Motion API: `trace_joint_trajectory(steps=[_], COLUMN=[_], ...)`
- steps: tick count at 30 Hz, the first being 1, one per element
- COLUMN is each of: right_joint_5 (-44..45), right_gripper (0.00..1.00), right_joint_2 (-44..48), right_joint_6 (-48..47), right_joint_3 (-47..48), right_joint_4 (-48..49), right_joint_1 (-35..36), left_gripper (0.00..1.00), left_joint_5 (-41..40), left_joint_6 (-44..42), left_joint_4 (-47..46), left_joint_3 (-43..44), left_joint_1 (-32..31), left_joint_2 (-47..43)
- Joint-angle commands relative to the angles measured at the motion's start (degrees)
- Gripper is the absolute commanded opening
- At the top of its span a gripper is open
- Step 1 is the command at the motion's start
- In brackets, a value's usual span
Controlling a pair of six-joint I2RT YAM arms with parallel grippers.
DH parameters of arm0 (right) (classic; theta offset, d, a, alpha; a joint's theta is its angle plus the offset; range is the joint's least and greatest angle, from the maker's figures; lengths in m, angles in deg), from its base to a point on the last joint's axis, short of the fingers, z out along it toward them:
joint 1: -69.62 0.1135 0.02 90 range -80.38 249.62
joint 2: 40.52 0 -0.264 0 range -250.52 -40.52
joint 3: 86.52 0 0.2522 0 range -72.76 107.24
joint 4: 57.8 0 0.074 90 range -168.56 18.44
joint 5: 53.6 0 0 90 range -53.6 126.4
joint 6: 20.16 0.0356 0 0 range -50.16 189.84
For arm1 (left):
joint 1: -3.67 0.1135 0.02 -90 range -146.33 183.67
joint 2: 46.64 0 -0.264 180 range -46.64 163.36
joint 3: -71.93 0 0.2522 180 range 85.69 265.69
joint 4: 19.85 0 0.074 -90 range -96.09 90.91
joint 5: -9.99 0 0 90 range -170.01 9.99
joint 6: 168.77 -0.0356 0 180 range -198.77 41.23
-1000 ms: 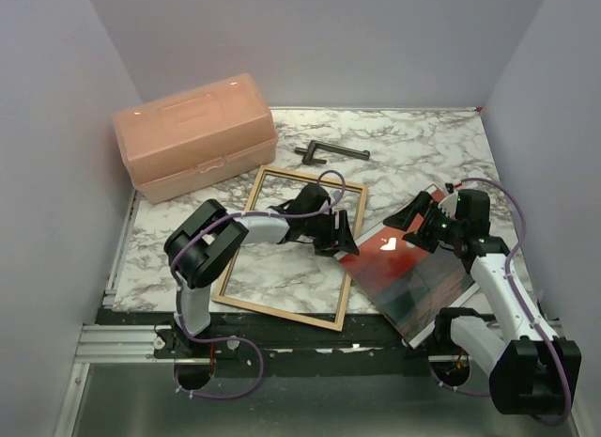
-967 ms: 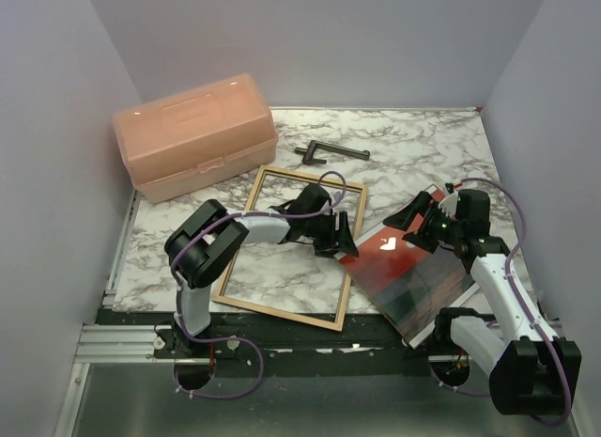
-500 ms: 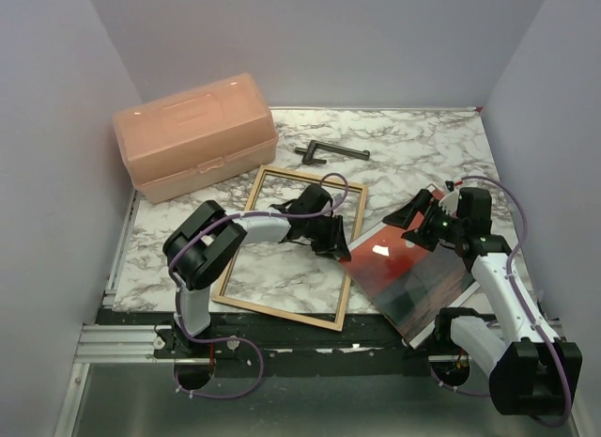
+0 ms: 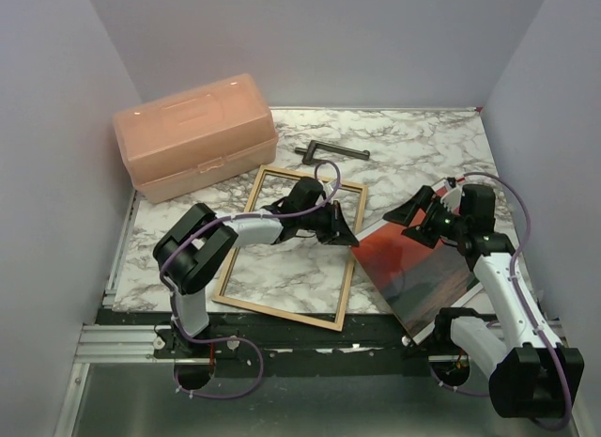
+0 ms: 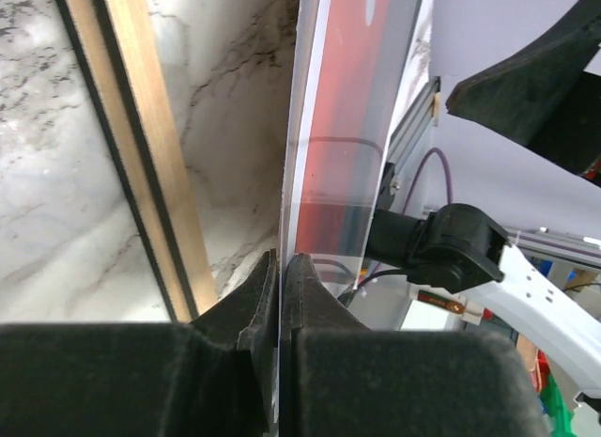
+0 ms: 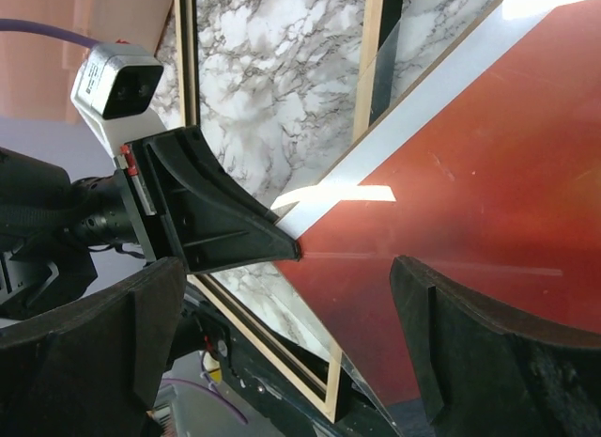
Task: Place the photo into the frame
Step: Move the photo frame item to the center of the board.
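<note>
The photo (image 4: 418,273), a thin glossy print with a red-orange sky and a white margin, hangs tilted just right of the left gripper (image 4: 344,234), with its left edge raised and its right side low. Left of that gripper and under it lies the frame (image 4: 282,310): flat tan wood rails and a black inner lip. The gripper's fingers (image 5: 261,301) are squeezed almost together on the photo's edge. The photo's long axis seems to run diagonally, well askew of the frame's right rail. The right gripper (image 4: 419,223) is spread wide above the photo's far edge and holds nothing. The left arm is nearer the frame, so the photo likely must swing leftward over it.
</note>
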Motion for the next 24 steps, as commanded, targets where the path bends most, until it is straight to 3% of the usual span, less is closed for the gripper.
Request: trace_joint_trajectory(steps=[1,24], right_joint_5=[-1.6,-0.7], right_gripper=[1.00,1.00], right_joint_2=[0.9,0.6], right_joint_6=[0.5,-0.4], right_joint_3=[3.3,10.2], right_joint_4=[-1.8,-5.1], right_joint_1=[0.0,0.0], left_gripper=[0.00,0.00], left_joint_5=[-2.3,-17.9], left_joint_6=[2.7,10.9], left_joint_4=[-1.6,-6.3], left_joint_3=[-1.2,-6.9], left_joint_1=[-1.3,4.3], left_joint_2=[-2.9,-9.0])
